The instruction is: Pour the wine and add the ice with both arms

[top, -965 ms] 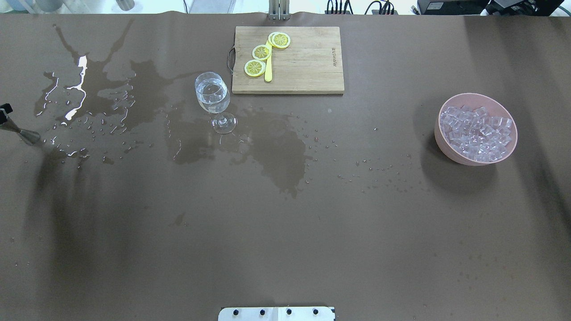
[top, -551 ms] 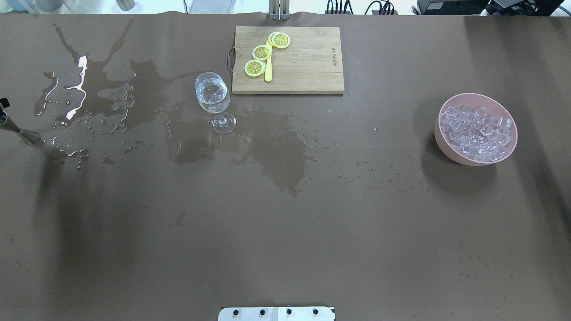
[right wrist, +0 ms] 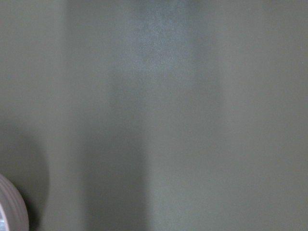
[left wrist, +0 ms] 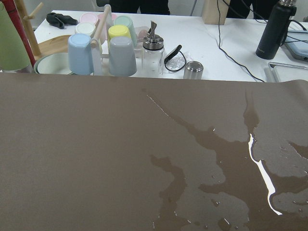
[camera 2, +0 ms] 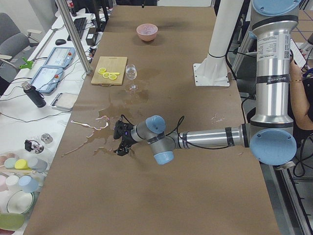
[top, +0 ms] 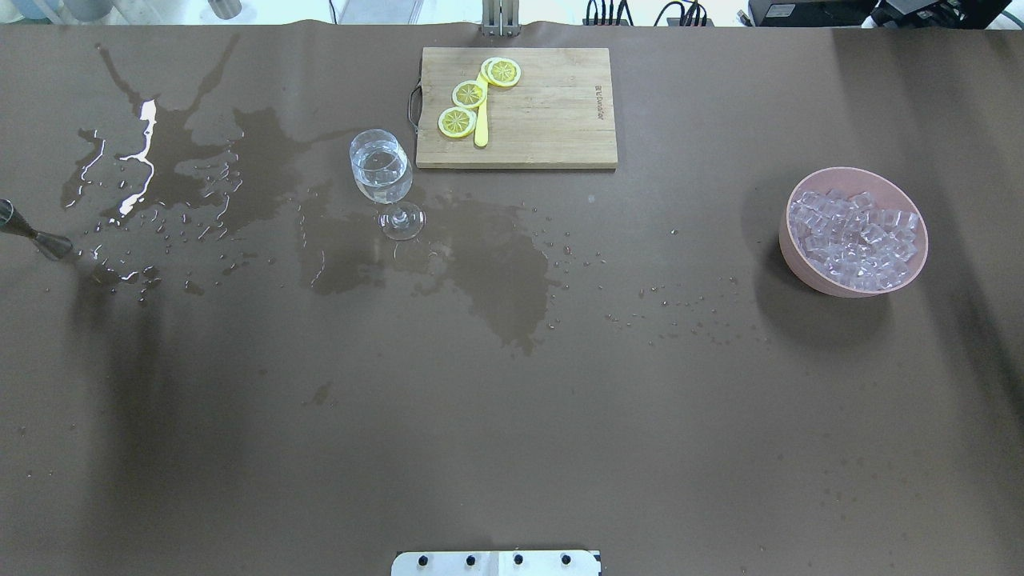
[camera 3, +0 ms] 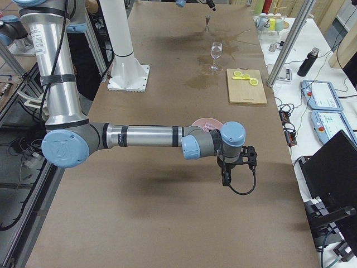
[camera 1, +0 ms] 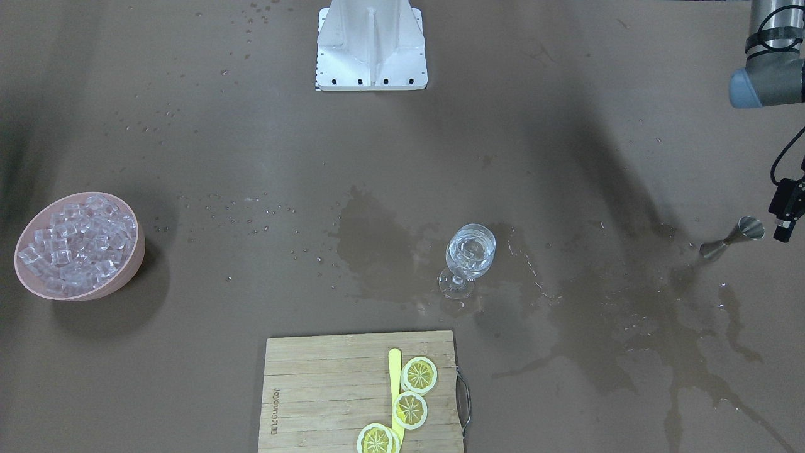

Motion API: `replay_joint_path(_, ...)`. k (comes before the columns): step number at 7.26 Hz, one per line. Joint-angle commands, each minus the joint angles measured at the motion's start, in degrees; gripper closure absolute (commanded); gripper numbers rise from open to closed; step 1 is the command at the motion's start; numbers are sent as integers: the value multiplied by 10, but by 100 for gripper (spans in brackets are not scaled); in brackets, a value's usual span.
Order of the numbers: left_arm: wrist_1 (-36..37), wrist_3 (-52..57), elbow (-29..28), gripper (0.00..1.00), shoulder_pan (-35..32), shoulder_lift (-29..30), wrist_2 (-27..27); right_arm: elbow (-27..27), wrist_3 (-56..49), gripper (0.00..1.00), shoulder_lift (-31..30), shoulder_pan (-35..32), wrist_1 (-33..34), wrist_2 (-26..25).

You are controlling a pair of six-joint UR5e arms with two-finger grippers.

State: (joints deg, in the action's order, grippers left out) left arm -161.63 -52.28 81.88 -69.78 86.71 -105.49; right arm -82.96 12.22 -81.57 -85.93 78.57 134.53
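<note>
The left gripper [camera 1: 785,217] hung at the table's left end, only partly in view, and whether its jaws stood apart or together could not be told. Just beside it, not touching, a steel jigger [camera 1: 732,238] stood upright on the brown table cover [top: 512,448]. Wide wet patches [top: 496,264] and scattered droplets spread from there toward the wine glass [top: 400,220], which stood upright in the wet with the wine [top: 379,172] in its bowl. Just beyond the glass lay a wooden cutting board [top: 552,112] carrying four lemon slices [top: 457,122] and a thin yellow utensil [top: 481,132].

The right gripper [camera 3: 231,170] hung above the cover at the table's right end. It showed only from the side, with its jaws open. In that side view its arm crossed in front of the pink bowl [top: 788,240], hiding part of it. The ice [top: 856,232] lay heaped in that bowl, well apart from the glass. The white stand base [camera 1: 371,44] sat mid-table at the robot's edge.
</note>
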Motion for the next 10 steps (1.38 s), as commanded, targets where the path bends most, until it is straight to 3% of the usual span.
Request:
replay_joint_path(1, 132, 57, 46, 4, -36, 19, -17, -4, 0, 0, 0, 0, 0, 0)
replay_joint_path(4, 314, 173, 78, 3, -103, 31, -60, -6, 0, 0, 0, 1, 0, 0)
replay_joint_path(6, 532, 263, 145, 3, -138, 45, -97, -6, 0, 0, 0, 1, 0, 0)
replay_joint_path(10, 734, 433, 165, 3, -168, 68, -211, -12, 0, 0, 0, 0, 13, 5)
